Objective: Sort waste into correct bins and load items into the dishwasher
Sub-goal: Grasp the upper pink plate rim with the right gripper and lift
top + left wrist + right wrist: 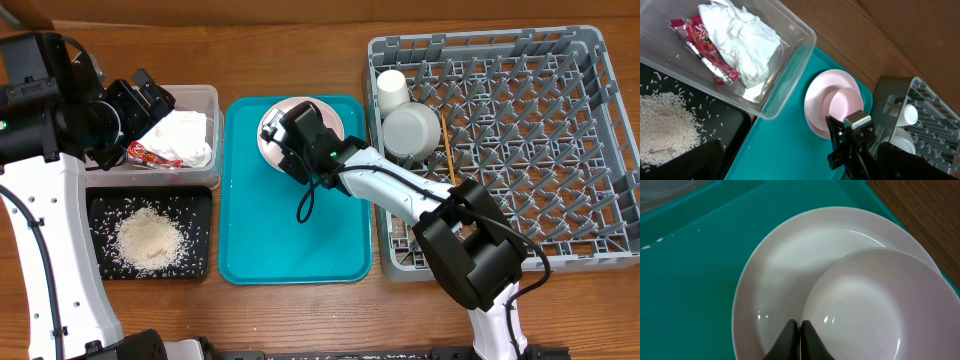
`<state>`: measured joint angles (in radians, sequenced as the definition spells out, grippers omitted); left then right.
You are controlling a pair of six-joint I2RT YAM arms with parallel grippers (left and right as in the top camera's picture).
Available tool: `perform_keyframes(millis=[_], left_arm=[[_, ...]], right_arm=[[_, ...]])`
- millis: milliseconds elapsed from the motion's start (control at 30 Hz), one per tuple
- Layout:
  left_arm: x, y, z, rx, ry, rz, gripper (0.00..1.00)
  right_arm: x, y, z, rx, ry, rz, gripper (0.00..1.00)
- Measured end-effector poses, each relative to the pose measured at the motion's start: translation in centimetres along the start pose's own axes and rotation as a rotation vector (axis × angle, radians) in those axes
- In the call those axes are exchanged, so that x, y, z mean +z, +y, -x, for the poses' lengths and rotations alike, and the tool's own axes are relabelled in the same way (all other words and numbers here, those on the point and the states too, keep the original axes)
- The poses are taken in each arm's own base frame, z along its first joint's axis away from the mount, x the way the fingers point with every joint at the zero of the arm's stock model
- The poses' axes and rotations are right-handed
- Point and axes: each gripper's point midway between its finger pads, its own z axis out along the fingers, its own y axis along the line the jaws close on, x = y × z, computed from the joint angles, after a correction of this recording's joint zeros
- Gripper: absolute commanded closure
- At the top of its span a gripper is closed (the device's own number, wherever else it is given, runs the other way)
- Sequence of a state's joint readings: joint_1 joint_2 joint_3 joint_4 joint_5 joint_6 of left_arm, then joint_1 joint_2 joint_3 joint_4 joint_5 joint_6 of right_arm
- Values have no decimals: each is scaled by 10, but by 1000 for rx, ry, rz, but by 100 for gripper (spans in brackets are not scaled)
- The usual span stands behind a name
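Overhead, napkin [185, 135], wrapper [150, 153] and rice [150, 240] are binned; cup [391, 90], one bowl [410, 130] and chopsticks [447, 150] are racked. Plate [770, 280] and second bowl [865, 305] remain, directly at the right pincer's [800, 330] pinched-together tips. The left pincer [150, 100] gapes wide over the tub [205, 95].

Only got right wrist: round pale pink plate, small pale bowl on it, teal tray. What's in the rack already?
Observer: A small white cup, a small pale bowl and thin wooden chopsticks sit in the grey plastic dish rack's far-left corner.
Operator: Left arm?
Observer: Left gripper hangs open over the clear plastic tub.
Operator: Waste?
Observer: Crumpled white paper napkin and red snack wrapper lie in that tub; whitish rice grains in the shallow black tray.
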<state>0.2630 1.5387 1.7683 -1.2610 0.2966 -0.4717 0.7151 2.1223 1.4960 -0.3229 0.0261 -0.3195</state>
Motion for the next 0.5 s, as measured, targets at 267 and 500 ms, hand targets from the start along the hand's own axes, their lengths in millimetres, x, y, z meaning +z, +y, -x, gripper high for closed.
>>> perform_keyframes(millis=[267, 500], left_arm=[[0, 0, 0, 0, 0, 0, 0], [0, 0, 0, 0, 0, 0, 0]], right_arm=[[-24, -5, 20, 82, -52, -11, 96], [-128, -4, 60, 286, -156, 58, 96]])
